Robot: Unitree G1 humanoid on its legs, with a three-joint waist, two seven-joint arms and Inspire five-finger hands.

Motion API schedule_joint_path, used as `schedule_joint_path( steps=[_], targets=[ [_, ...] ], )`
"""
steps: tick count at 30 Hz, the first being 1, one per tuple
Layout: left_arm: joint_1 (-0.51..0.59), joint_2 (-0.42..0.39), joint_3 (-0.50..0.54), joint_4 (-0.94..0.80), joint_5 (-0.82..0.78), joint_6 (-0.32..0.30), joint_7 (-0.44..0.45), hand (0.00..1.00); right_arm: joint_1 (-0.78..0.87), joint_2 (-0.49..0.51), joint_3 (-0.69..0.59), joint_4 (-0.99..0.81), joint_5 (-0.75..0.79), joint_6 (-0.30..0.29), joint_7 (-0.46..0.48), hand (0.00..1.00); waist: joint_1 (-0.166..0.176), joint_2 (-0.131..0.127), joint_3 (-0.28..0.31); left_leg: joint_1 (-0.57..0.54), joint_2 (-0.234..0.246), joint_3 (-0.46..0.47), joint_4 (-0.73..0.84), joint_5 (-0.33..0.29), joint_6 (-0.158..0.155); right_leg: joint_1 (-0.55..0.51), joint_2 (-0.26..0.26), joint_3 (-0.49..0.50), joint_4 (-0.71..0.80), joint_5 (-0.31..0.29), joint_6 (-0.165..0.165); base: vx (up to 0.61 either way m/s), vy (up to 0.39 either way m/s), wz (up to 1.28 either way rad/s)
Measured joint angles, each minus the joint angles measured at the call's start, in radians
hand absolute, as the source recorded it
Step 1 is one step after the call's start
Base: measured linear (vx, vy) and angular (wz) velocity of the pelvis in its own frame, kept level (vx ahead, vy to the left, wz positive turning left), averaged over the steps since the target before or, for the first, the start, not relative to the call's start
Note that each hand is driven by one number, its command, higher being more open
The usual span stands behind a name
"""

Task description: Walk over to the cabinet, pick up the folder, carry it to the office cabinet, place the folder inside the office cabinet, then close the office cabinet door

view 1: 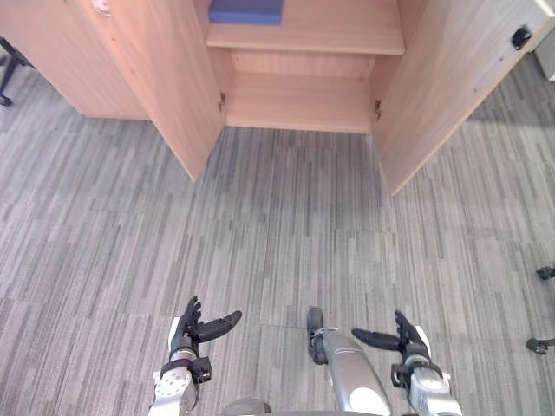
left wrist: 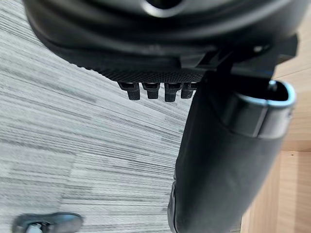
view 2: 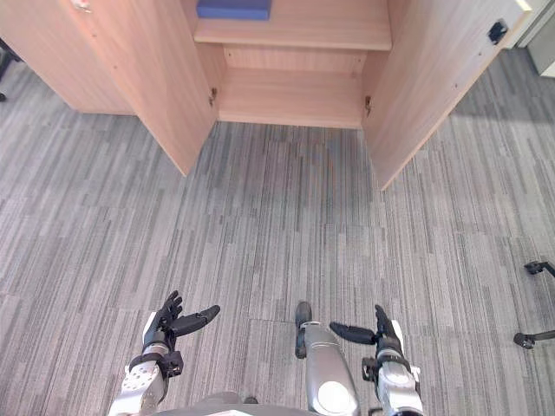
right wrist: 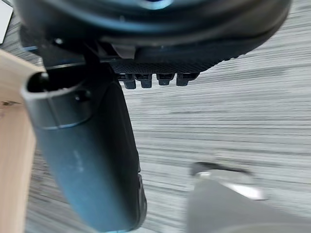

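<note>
folder (view 1: 246,10), flat blue, on pale woodgrain cabinet shelf (view 1: 329,35), left hand (view 1: 187,333) and right hand (view 1: 407,341) fingers spread, empty

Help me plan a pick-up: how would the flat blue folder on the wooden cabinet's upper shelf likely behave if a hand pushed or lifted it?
The flat blue folder lies flush on the wooden shelf, so a push would probably slide it, not tip or roll it. It looks fairly slim, so likely light, perhaps bending if lifted by one edge.

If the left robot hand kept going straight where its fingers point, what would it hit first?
The left robot hand would probably reach the cabinet's open left door first, across free carpet; depth is unclear.
</note>
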Motion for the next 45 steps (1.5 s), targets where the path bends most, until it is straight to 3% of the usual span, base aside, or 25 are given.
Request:
schedule_joint_path(
  steps=[1, 3, 5, 6, 8, 10, 12, 14, 15, 16, 17, 19, 21, 23, 24, 25, 26, 28, 31, 33, 35, 37, 39, 40, 45],
  targets=[
    [0.005, -0.003, 0.011, -0.005, 0.0, -0.005, -0.001, 1.0, 0.0, 0.017, 0.0, -0.003, 0.001, 0.0, -0.003, 1.0, 0.017, 0.0, 0.002, -0.08, 0.047, 0.059, 0.205, -0.04, 0.035, 0.104, 0.023, 0.01, -0.07, -0.005, -0.008, 0.68, -0.181, -0.01],
    [0.003, -0.009, 0.031, -0.011, 0.0, -0.007, 0.0, 1.0, -0.006, 0.04, 0.0, -0.018, 0.003, -0.003, -0.008, 1.0, 0.046, -0.029, 0.014, -0.208, 0.092, 0.147, 0.325, -0.107, 0.083, 0.228, 0.036, 0.034, -0.167, -0.014, -0.019, 0.49, -0.1, -0.22],
    [-0.003, -0.01, 0.031, -0.012, 0.0, -0.007, -0.002, 1.0, -0.03, 0.047, -0.001, -0.016, 0.028, -0.009, -0.008, 1.0, 0.067, -0.043, 0.019, -0.357, 0.086, 0.212, 0.196, -0.15, 0.147, 0.325, 0.029, 0.063, -0.254, -0.029, -0.023, 0.45, -0.025, -0.29],
    [-0.001, -0.011, 0.032, -0.009, 0.0, -0.007, -0.002, 1.0, -0.039, 0.047, -0.004, -0.007, 0.035, -0.01, -0.008, 1.0, 0.072, -0.046, 0.021, -0.387, 0.068, 0.21, 0.106, -0.149, 0.145, 0.343, 0.022, 0.068, -0.263, -0.028, -0.011, 0.57, 0.033, -0.44],
    [0.007, -0.017, 0.031, 0.003, 0.0, 0.006, -0.002, 1.0, -0.056, 0.046, -0.044, 0.038, 0.048, -0.012, -0.012, 1.0, 0.092, -0.046, 0.02, -0.422, -0.009, 0.147, -0.385, -0.026, 0.117, 0.425, -0.003, 0.108, -0.297, -0.076, 0.029, 0.57, 0.118, -0.51],
    [0.014, -0.012, 0.032, 0.011, 0.0, 0.007, 0.002, 1.0, -0.049, 0.046, -0.049, 0.069, 0.07, -0.01, -0.016, 1.0, 0.109, -0.055, 0.003, -0.425, -0.033, 0.123, -0.433, 0.15, 0.129, 0.468, -0.019, 0.148, -0.31, -0.117, 0.062, 0.52, 0.203, -0.6],
    [-0.014, -0.009, 0.035, 0.04, 0.001, 0.009, 0.003, 1.0, -0.045, 0.046, -0.05, 0.084, 0.074, -0.01, -0.011, 1.0, 0.094, -0.075, -0.012, -0.425, -0.079, 0.118, -0.413, 0.15, 0.214, 0.444, -0.075, 0.158, -0.238, -0.126, 0.07, 0.62, 0.245, -0.2],
    [-0.024, -0.01, 0.032, 0.042, 0.017, 0.01, 0.001, 1.0, -0.042, 0.049, -0.056, 0.105, 0.078, -0.007, -0.01, 1.0, 0.078, -0.083, -0.011, -0.377, -0.099, 0.139, -0.386, 0.085, 0.231, 0.355, -0.102, 0.201, 0.03, -0.13, 0.096, 0.61, 0.251, -0.11],
    [-0.021, -0.009, 0.031, 0.051, 0.023, 0.011, 0.001, 1.0, -0.037, 0.059, -0.064, 0.121, 0.079, -0.006, -0.01, 1.0, 0.076, -0.095, -0.012, -0.3, -0.12, 0.153, -0.387, 0.033, 0.24, 0.28, -0.13, 0.229, 0.282, -0.085, 0.213, 0.59, 0.203, -0.17],
    [-0.02, -0.002, 0.022, 0.062, 0.028, 0.012, 0.002, 1.0, -0.022, 0.069, -0.065, 0.125, 0.078, -0.003, -0.009, 1.0, 0.06, -0.097, -0.012, -0.215, -0.132, 0.153, -0.396, -0.012, 0.248, 0.215, -0.149, 0.235, 0.517, -0.054, 0.283, 0.59, 0.177, -0.08],
    [-0.018, 0.003, 0.017, 0.065, 0.028, 0.012, 0.002, 1.0, -0.02, 0.073, -0.063, 0.128, 0.078, 0.001, -0.008, 1.0, 0.055, -0.096, -0.013, -0.172, -0.136, 0.152, -0.406, -0.027, 0.253, 0.184, -0.153, 0.227, 0.602, -0.061, 0.269, 0.57, 0.129, 0.01],
    [-0.023, 0.024, -0.004, 0.066, 0.028, 0.01, 0.004, 1.0, -0.026, 0.081, -0.021, 0.126, 0.078, 0.003, 0.002, 1.0, 0.042, -0.086, -0.016, -0.028, -0.128, 0.151, -0.495, -0.041, 0.253, 0.065, -0.162, 0.144, 0.684, -0.125, 0.156, 0.56, 0.062, -0.07],
    [-0.046, 0.033, -0.004, 0.068, 0.027, 0.01, 0.003, 1.0, -0.042, 0.083, -0.005, 0.126, 0.077, 0.003, 0.011, 1.0, 0.032, -0.072, -0.008, 0.06, -0.093, 0.149, -0.555, -0.047, 0.244, -0.026, -0.145, 0.043, 0.531, -0.166, 0.101, 0.58, -0.075, 0.07],
    [-0.06, 0.037, -0.004, 0.071, 0.027, 0.01, 0.003, 1.0, -0.049, 0.082, -0.006, 0.122, 0.077, 0.002, 0.01, 1.0, 0.028, -0.069, -0.006, 0.098, -0.062, 0.145, -0.562, -0.052, 0.234, -0.077, -0.131, -0.014, 0.304, -0.154, 0.096, 0.47, -0.142, 0.23],
    [-0.063, 0.041, -0.004, 0.071, 0.027, 0.009, 0.003, 1.0, -0.05, 0.08, -0.006, 0.12, 0.077, 0.001, 0.01, 1.0, 0.026, -0.07, -0.007, 0.119, -0.046, 0.143, -0.563, -0.065, 0.213, -0.085, -0.115, -0.02, 0.151, -0.109, 0.095, 0.51, -0.214, 0.36],
    [-0.058, 0.05, -0.004, 0.071, 0.027, 0.009, 0.002, 1.0, -0.035, 0.081, -0.006, 0.12, 0.077, 0.001, 0.009, 1.0, 0.026, -0.085, -0.016, 0.15, -0.046, 0.139, -0.566, -0.093, 0.166, -0.08, -0.101, -0.006, -0.053, 0.011, 0.089, 0.66, -0.289, 0.42],
    [-0.042, 0.053, -0.005, 0.077, 0.027, 0.01, 0.002, 1.0, -0.011, 0.078, -0.007, 0.123, 0.076, 0.001, 0.009, 1.0, 0.022, -0.112, -0.032, 0.191, -0.052, 0.127, -0.562, -0.14, 0.11, -0.075, -0.104, 0.033, -0.119, 0.222, 0.066, 0.67, -0.299, 0.36],
    [-0.041, 0.021, -0.005, 0.114, 0.028, 0.015, 0.001, 1.0, -0.028, 0.051, -0.011, 0.136, 0.075, 0.007, 0.006, 1.0, 0.018, -0.065, -0.036, 0.192, -0.001, 0.109, -0.491, -0.153, 0.083, -0.095, -0.075, 0.026, -0.005, 0.149, 0.035, 0.42, -0.207, 0.08],
    [-0.027, -0.023, -0.003, 0.11, 0.028, 0.014, 0.0, 1.0, -0.01, 0.049, -0.029, 0.122, 0.076, 0.012, 0.007, 1.0, 0.013, -0.044, -0.033, 0.019, 0.095, 0.068, -0.007, -0.108, 0.013, 0.009, -0.036, -0.005, 0.005, 0.05, 0.016, 0.48, -0.311, 0.12],
    [-0.019, -0.042, -0.002, 0.105, 0.028, 0.014, -0.001, 1.0, 0.014, 0.06, -0.03, 0.099, 0.079, 0.011, 0.002, 1.0, 0.035, -0.039, -0.034, -0.052, 0.147, 0.101, 0.144, -0.138, 0.023, 0.112, 0.004, -0.008, -0.059, 0.044, 0.002, 0.39, -0.189, -0.15],
    [-0.021, -0.065, -0.006, 0.1, 0.028, 0.014, -0.002, 1.0, 0.009, 0.058, -0.038, 0.093, 0.08, 0.009, -0.001, 1.0, 0.037, -0.043, -0.036, -0.099, 0.133, 0.144, 0.057, -0.16, 0.052, 0.171, 0.013, 0.004, -0.115, 0.044, 0.002, 0.32, -0.101, -0.3],
    [-0.019, -0.074, -0.01, 0.078, 0.028, 0.014, -0.006, 1.0, -0.016, 0.057, -0.054, 0.083, 0.083, 0.002, -0.005, 1.0, 0.04, -0.038, -0.04, -0.105, 0.076, 0.14, -0.204, -0.158, 0.06, 0.195, 0.013, 0.046, -0.147, 0.047, 0.008, 0.32, 0.005, -0.56],
    [-0.026, -0.071, -0.009, 0.063, 0.028, 0.012, -0.005, 1.0, -0.025, 0.057, -0.058, 0.083, 0.095, -0.005, -0.006, 1.0, 0.04, -0.028, -0.045, -0.1, 0.049, 0.125, -0.393, -0.091, 0.076, 0.204, 0.02, 0.078, -0.157, 0.048, 0.019, 0.28, 0.088, -0.55],
    [-0.035, -0.064, -0.009, 0.063, 0.028, 0.012, -0.004, 1.0, -0.023, 0.066, -0.072, 0.088, 0.101, -0.004, -0.006, 1.0, 0.047, -0.026, -0.048, -0.075, 0.042, 0.137, -0.439, -0.014, 0.119, 0.215, 0.023, 0.102, -0.164, 0.046, 0.03, 0.27, 0.168, -0.38],
    [-0.027, -0.032, -0.008, -0.07, 0.056, 0.012, 0.001, 1.0, 0.041, 0.074, -0.087, 0.086, 0.105, -0.004, -0.007, 1.0, 0.045, -0.035, -0.057, -0.013, -0.016, 0.148, -0.534, 0.0, 0.139, 0.264, -0.02, 0.108, -0.234, 0.05, 0.072, 0.16, 0.135, -0.01]
  ],
)
